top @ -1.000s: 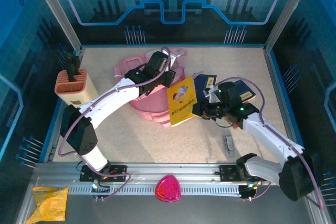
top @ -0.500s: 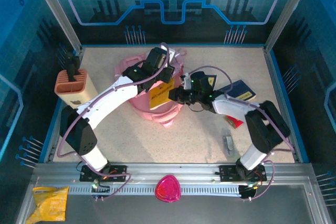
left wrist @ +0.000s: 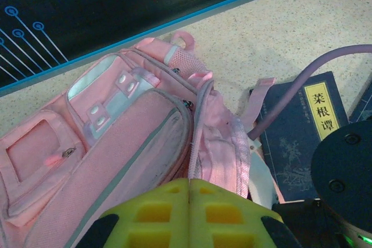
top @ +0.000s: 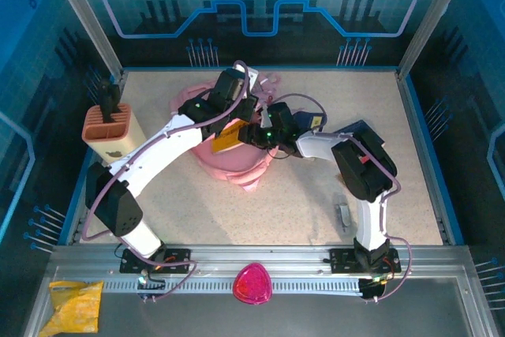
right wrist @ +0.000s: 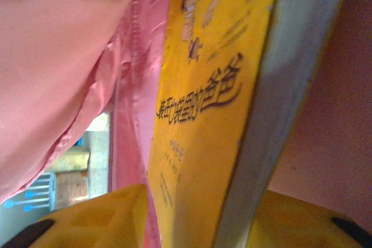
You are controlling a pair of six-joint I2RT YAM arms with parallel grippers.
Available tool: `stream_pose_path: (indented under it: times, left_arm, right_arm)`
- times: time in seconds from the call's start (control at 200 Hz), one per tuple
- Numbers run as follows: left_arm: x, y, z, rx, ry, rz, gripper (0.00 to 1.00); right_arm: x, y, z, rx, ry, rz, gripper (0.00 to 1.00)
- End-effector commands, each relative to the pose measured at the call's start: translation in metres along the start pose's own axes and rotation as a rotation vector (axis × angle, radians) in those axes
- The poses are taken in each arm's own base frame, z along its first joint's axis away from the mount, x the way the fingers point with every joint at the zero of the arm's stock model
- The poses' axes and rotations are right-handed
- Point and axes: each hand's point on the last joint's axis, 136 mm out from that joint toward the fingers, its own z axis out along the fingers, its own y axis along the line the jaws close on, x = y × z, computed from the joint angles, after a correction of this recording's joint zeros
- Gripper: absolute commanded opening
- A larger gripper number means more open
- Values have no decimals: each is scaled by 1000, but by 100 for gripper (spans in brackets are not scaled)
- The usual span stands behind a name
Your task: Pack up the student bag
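The pink student bag (top: 225,165) lies at the back middle of the table, its mouth facing the front. My left gripper (top: 243,114) is shut on the zipper edge of the bag (left wrist: 133,137), and the two yellow fingers (left wrist: 157,213) press together on the fabric, holding the mouth up. A yellow book (top: 225,136) sticks partly into the bag. Inside, my right gripper (top: 252,133) has the book (right wrist: 203,85) standing between its fingers (right wrist: 99,219). A sliver of pink lining shows between the left finger and the cover, so the jaws stand open.
A dark blue book with a yellow title strip (left wrist: 302,137) lies right of the bag, another (top: 359,128) beyond it. A peach pen holder (top: 110,132) stands at the left. A small grey item (top: 344,215), a magenta object (top: 252,283) and a yellow packet (top: 75,305) lie nearer.
My right arm has swung left, carrying the yellow book from the air at the bag's right edge down into its mouth, and its jaws have loosened. The left gripper has kept its hold.
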Motion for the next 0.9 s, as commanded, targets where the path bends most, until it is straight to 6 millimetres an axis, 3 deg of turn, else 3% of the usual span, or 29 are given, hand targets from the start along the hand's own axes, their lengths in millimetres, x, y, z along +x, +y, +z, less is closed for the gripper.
stream_pose_path:
  times: [0.0, 0.145, 0.305, 0.44, 0.545, 0.695, 0.8, 0.89]
  left_arm:
    - [-39, 10, -34, -5, -137, -38, 0]
    - [-38, 11, -32, 1, -139, -45, 0]
    - [-34, 10, -30, -1, -130, -44, 0]
    - [-33, 11, -31, 0, -134, -43, 0]
    - [-32, 9, -30, 9, -123, -42, 0]
    - [-29, 8, -28, 14, -113, -34, 0]
    - [-26, 11, -29, -1, -97, -18, 0]
    - [-23, 8, -28, 17, -93, -8, 0]
  right_arm:
    - [-3, 1, -24, 82, -38, -69, 50]
    - [29, -13, -40, 223, 6, -84, 59]
    - [57, -18, -37, 287, 71, -101, 62]
    - [65, -23, -24, 301, 93, -111, 49]
    - [56, -23, -14, 304, 67, -138, 38]
    - [20, -13, -12, 308, -35, -200, 29]
    - [-6, -1, -9, 281, -110, -255, 27]
    - [-12, 4, -5, 264, -105, -276, 27]
